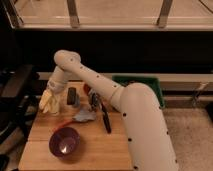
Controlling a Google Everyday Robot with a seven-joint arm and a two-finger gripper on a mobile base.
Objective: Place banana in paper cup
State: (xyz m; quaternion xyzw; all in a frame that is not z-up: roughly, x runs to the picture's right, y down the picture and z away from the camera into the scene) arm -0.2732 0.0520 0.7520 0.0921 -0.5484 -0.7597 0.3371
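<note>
One arm reaches in from your right and ends at the gripper [53, 90], which sits low over the far-left corner of the worktop [95, 152]. You cannot tell from this view how the jaws stand, whether they are parted or gripping.

Directly below and slightly left of the gripper is the banana [48, 101], pale cream-yellow, its strips hanging roughly upright with the long axis running up toward the jaws. It appears to touch or overlap the paper cup [54, 106], but the two blur together, so you cannot tell whether the fruit is already inside the rim or only beside it. Judge the coming move as a retreat up and away, not a lowering.

Mind the left edge: the cup stands close to it, leaving little room on that side. To the right lies a dark upright block [72, 96], then a grey crumpled item [85, 116] and the black-handled knife [105, 120] farther right. The purple bowl [64, 142] sits nearer you, well apart from the cup. Open room lies upward and toward the bowl.
</note>
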